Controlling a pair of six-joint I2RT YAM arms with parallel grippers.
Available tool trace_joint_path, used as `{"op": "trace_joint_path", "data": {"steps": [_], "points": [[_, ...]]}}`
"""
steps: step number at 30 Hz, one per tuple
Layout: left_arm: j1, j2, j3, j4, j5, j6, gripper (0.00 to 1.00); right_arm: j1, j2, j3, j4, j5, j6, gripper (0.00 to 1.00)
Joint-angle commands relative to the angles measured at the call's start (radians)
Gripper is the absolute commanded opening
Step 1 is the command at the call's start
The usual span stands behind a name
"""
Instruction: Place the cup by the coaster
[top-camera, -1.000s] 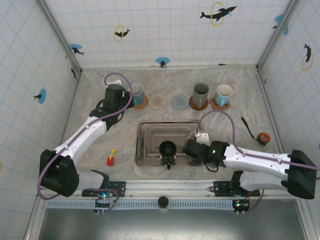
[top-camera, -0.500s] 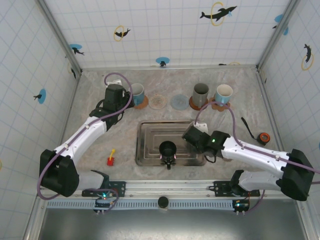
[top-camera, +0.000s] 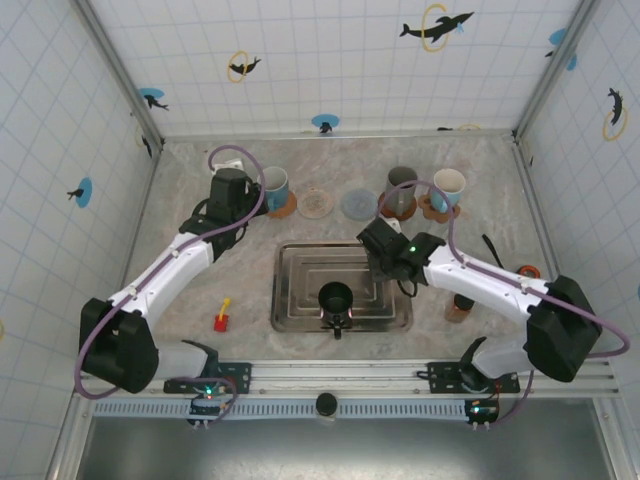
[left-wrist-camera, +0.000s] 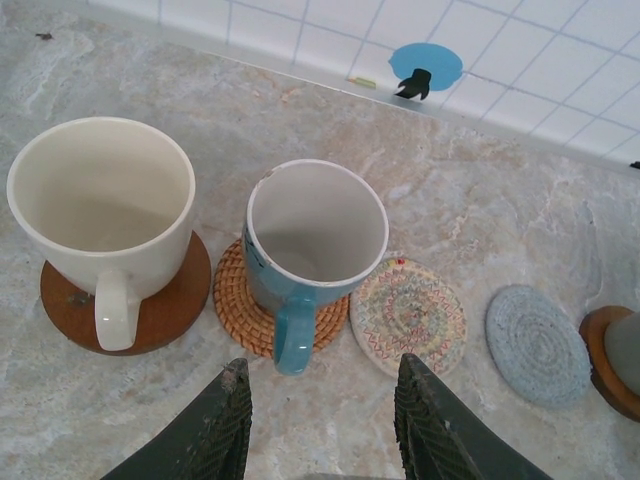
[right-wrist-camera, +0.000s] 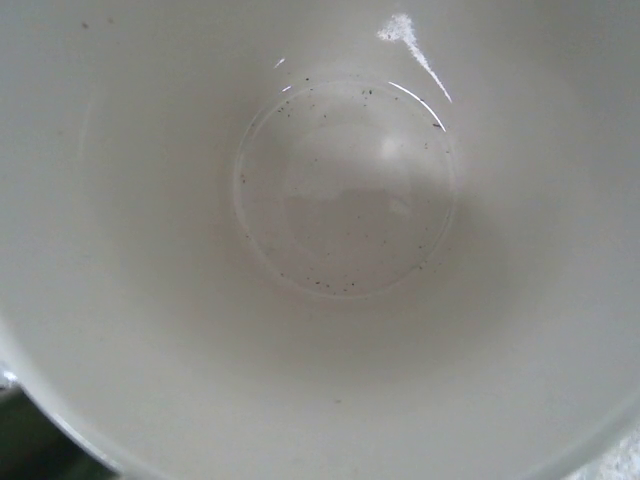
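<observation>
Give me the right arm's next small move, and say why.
Probably ease the right gripper forward to the blue-grey coaster: it seems to hold the white cup, seen close from inside at the wrist, over the far rim of the tray, and that coaster lies bare just ahead.

A metal tray (top-camera: 292, 290) lies mid-desk (top-camera: 500, 175). Well apart at its 9 o'clock sits a small red-and-yellow piece (top-camera: 221, 318). At its 3 o'clock lies an orange-ringed roll (top-camera: 528, 276), with a black stick (top-camera: 492, 249) at the roll's 10 o'clock. Dolphin stickers (top-camera: 436, 26) dot the tiled walls (top-camera: 330, 60).
</observation>
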Motion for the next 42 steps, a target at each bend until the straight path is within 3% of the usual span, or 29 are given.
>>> {"op": "trace_joint_path", "data": {"steps": [1, 25, 42], "points": [[-0.004, 0.021, 0.013, 0.013, -0.017, 0.026, 0.40, -0.025, 0.035, 0.087, 0.096, -0.006, -0.071, 0.00], [-0.004, 0.031, 0.025, 0.009, -0.033, 0.050, 0.41, -0.166, 0.370, 0.417, 0.146, -0.134, -0.215, 0.00], [-0.004, 0.056, 0.046, 0.004, -0.017, 0.051, 0.41, -0.226, 0.501, 0.525, 0.172, -0.167, -0.228, 0.00]]}}
